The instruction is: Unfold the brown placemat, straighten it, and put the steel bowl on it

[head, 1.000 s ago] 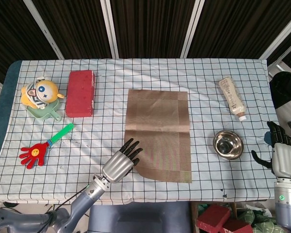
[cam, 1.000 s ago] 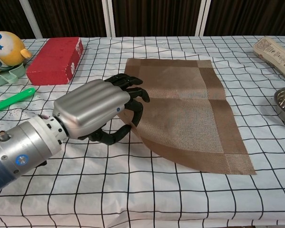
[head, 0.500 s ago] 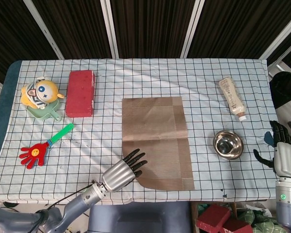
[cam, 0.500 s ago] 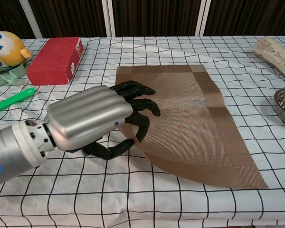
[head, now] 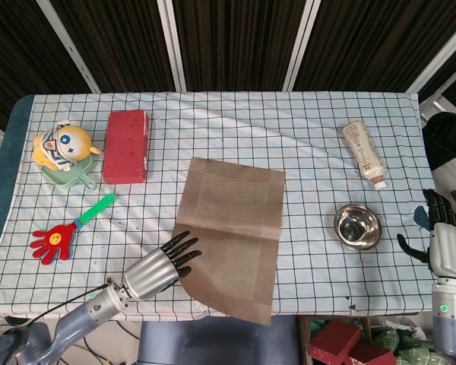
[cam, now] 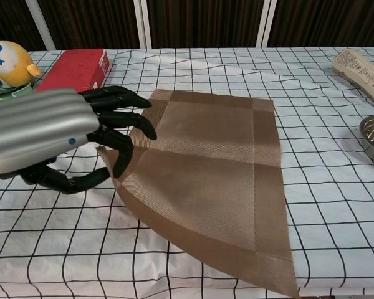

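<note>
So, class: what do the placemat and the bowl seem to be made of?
Brown placemat: likely woven vinyl or fibre, matte; fine ribbed weave and fold creases show. Steel bowl: polished metal, with bright reflections inside.

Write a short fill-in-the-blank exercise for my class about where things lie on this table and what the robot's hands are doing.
1. The left hand holds the edge of the brown ____.
2. The steel bowl sits on the checked tablecloth, not yet on the ____.
3. The right hand holds ____.
4. The red block lies beside a yellow ____.

Missing words: placemat; placemat; nothing; toy
</note>
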{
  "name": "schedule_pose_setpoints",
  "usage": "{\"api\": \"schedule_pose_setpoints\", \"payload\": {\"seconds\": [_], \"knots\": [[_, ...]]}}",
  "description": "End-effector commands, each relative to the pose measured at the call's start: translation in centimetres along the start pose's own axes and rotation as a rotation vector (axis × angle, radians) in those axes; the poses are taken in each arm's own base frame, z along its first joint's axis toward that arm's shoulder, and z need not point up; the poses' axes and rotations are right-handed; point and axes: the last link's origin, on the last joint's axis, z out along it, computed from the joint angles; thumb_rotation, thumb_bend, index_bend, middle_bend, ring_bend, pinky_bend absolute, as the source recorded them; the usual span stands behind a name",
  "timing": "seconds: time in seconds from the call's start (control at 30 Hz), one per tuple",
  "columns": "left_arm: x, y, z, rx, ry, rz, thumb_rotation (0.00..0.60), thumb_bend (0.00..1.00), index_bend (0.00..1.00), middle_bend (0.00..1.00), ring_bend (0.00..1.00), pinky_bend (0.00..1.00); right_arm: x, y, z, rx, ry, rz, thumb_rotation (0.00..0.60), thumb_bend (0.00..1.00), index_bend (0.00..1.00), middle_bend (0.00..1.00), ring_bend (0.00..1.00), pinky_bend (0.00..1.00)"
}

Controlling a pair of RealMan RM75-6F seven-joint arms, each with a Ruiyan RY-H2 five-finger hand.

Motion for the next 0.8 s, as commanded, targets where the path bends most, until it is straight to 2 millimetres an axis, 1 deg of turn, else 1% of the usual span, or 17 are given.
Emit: {"api": "schedule_pose_setpoints", "payload": {"seconds": [0.03, 0.17, 0.2, 0.4, 0.47, 0.57, 0.6, 0.8], "knots": [[0.2, -1.2, -1.0, 0.038, -0.006, -0.003, 0.600, 0.47, 0.68, 0.21, 0.01, 0.03, 0.0, 0.0, 0.0, 0.001, 0.000, 0.000, 0.600, 0.21, 0.08, 0.04, 0.04, 0.16], [0.4, -3.5, -2.3, 0.112, -0.003, 0.015, 0.600, 0.46, 0.68, 0.21, 0.01, 0.03, -0.1, -0.1, -0.1, 0.002, -0.001, 0.000, 0.600, 0.21, 0.08, 0.04, 0.04, 0.16], [0.5, -3.9, -2.5, 0.123, -0.002, 0.017, 0.600, 0.46, 0.68, 0.21, 0.01, 0.03, -0.1, -0.1, -0.1, 0.001, -0.001, 0.000, 0.600, 0.21, 0.08, 0.04, 0.04, 0.16], [0.7, -7.7, -3.6, 0.248, 0.002, 0.057, 0.600, 0.46, 0.68, 0.21, 0.01, 0.03, -0.1, -0.1, -0.2, 0.003, -0.002, 0.001, 0.600, 0.21, 0.08, 0.04, 0.04, 0.16], [0.8, -8.8, -3.6, 0.291, 0.005, 0.060, 0.600, 0.46, 0.68, 0.21, 0.01, 0.03, -0.1, -0.2, -0.2, 0.004, -0.003, 0.000, 0.600, 0.21, 0.08, 0.04, 0.04, 0.16], [0.8, -9.9, -3.4, 0.333, 0.013, 0.073, 0.600, 0.47, 0.68, 0.21, 0.01, 0.03, -0.1, -0.2, -0.2, 0.006, -0.006, -0.001, 0.600, 0.21, 0.09, 0.04, 0.04, 0.16], [0.7, -10.8, -3.1, 0.368, 0.017, 0.089, 0.600, 0.47, 0.68, 0.21, 0.01, 0.03, -0.1, -0.2, -0.2, 0.007, -0.006, -0.001, 0.600, 0.21, 0.09, 0.04, 0.04, 0.16], [0.3, -12.1, -2.5, 0.473, 0.051, 0.111, 0.600, 0.46, 0.68, 0.21, 0.01, 0.03, -0.1, -0.1, -0.3, 0.006, -0.006, 0.000, 0.600, 0.21, 0.09, 0.04, 0.04, 0.16]]}}
